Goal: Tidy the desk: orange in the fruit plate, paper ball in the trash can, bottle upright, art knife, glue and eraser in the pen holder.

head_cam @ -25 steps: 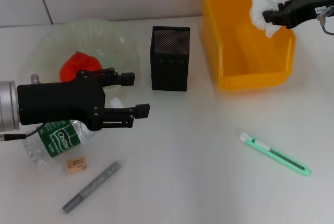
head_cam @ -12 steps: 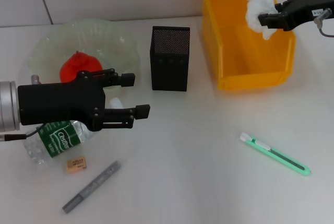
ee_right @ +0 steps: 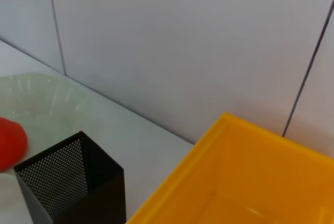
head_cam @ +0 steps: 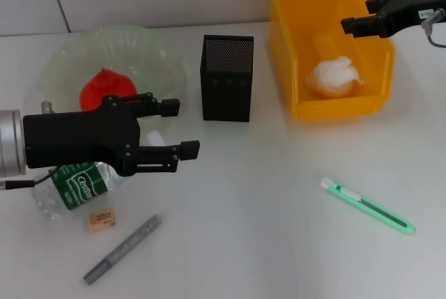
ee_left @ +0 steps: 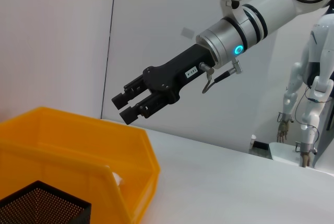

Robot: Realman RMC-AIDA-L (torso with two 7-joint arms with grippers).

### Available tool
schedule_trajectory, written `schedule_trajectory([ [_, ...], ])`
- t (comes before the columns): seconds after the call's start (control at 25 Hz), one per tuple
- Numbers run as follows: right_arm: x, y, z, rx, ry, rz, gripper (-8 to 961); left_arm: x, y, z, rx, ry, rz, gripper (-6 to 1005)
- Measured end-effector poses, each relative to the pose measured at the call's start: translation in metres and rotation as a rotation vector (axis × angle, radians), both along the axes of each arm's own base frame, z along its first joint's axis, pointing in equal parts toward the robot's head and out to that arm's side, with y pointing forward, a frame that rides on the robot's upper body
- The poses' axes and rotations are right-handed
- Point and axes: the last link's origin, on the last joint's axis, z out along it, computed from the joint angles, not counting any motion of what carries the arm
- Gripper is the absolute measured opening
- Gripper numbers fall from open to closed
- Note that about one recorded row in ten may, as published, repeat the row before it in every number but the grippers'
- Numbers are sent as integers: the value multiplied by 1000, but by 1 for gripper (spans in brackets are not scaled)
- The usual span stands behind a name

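Paper ball [head_cam: 334, 77] dropped (white, crumpled) | in trash can [head_cam: 296, 55] | right gripper [head_cam: 346, 24] released

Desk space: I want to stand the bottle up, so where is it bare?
Bare: the middle, between pen holder, left gripper and art knife. Crowded: the left, where bottle, eraser and glue lie by the fruit plate.

Head cam looks down on desk; both wrist cams face wall, sharing yellow bin [head_cam: 304, 48] w/ it.
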Motion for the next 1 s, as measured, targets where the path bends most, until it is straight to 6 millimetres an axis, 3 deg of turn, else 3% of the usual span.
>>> schedule_trajectory([
  [0.24, -3, -6, 7, 31, 54, 36, 610, 0, 0, 0, 0, 0, 2, 814],
  [0.56, -18, -45, 26, 38, 272, 277, 607, 0, 0, 0, 2, -1, 2, 814],
  [1.0, -2, -78, 34, -37, 402, 343, 607, -1, 2, 1, 14, -3, 11, 814],
])
